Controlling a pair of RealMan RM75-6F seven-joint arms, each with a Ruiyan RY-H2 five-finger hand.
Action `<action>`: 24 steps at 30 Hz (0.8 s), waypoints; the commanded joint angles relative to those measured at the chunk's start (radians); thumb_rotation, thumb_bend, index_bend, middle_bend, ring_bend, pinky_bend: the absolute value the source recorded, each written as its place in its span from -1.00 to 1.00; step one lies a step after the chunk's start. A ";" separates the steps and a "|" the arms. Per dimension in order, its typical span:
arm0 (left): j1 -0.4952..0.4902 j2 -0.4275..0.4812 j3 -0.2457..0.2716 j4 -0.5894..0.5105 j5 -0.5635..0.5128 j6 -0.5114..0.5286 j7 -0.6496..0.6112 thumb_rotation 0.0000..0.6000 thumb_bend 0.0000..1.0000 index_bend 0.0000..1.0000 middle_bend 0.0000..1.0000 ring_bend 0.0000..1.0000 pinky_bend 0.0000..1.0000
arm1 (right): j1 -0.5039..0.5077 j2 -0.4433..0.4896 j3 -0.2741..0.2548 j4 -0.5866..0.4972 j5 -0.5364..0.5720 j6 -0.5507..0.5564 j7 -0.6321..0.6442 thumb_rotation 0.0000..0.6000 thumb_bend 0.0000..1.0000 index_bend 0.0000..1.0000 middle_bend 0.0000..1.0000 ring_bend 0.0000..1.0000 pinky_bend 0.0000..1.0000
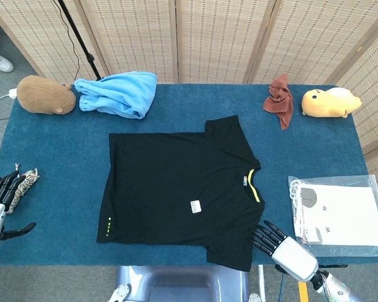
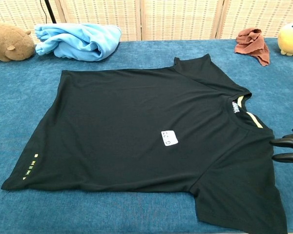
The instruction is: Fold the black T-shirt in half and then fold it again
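Black fingers spread and empty, my right hand [image 1: 282, 246] sits at the near table edge, its tips just at the lower sleeve of the black T-shirt [image 1: 179, 189]; from the head view I can't quite tell whether they touch the cloth. The chest view shows only those fingertips [image 2: 288, 142] poking in from the right beside the sleeve. My left hand [image 1: 0, 204] appears in the head view alone, at the table's left edge, fingers apart and holding nothing. The shirt lies flat and unfolded mid-table, collar toward my right. Further out I see a plastic bag [image 1: 340, 214] to the right, and a blue cloth [image 1: 116, 94] and brown plush [image 1: 45, 95] along the far side.
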 commanded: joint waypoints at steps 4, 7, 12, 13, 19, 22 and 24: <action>0.001 -0.001 0.000 -0.001 0.001 0.001 0.003 1.00 -1.00 -1.00 -1.00 -1.00 -1.00 | 0.015 -0.057 0.004 0.056 0.019 0.004 0.032 1.00 -1.00 -0.94 -1.00 -1.00 -1.00; 0.002 -0.002 -0.001 0.000 0.000 0.004 0.003 1.00 -1.00 -1.00 -1.00 -1.00 -1.00 | 0.018 -0.072 -0.001 0.076 0.025 0.010 0.041 1.00 -1.00 -0.93 -1.00 -1.00 -1.00; 0.001 -0.001 -0.003 -0.001 -0.007 -0.001 0.003 1.00 -1.00 -1.00 -1.00 -1.00 -1.00 | 0.024 -0.091 -0.012 0.095 0.027 0.013 0.035 1.00 -1.00 -0.92 -1.00 -1.00 -1.00; 0.001 -0.001 -0.003 -0.001 -0.006 -0.001 0.003 1.00 -1.00 -1.00 -1.00 -1.00 -1.00 | 0.025 -0.094 -0.015 0.097 0.028 0.013 0.035 1.00 -1.00 -0.92 -1.00 -1.00 -1.00; 0.002 0.001 -0.001 -0.002 -0.004 -0.001 -0.002 1.00 -1.00 -1.00 -1.00 -1.00 -1.00 | 0.030 -0.117 -0.024 0.117 0.033 0.019 0.049 1.00 -1.00 -0.93 -1.00 -1.00 -1.00; 0.003 0.003 -0.001 -0.001 -0.002 0.001 -0.008 1.00 -1.00 -1.00 -1.00 -1.00 -1.00 | 0.035 -0.134 -0.022 0.143 0.033 0.032 0.053 1.00 -1.00 -0.94 -1.00 -1.00 -1.00; 0.004 0.003 -0.001 -0.001 -0.001 0.004 -0.009 1.00 -1.00 -1.00 -1.00 -1.00 -1.00 | 0.039 -0.148 -0.025 0.164 0.035 0.033 0.062 1.00 -1.00 -0.94 -1.00 -1.00 -1.00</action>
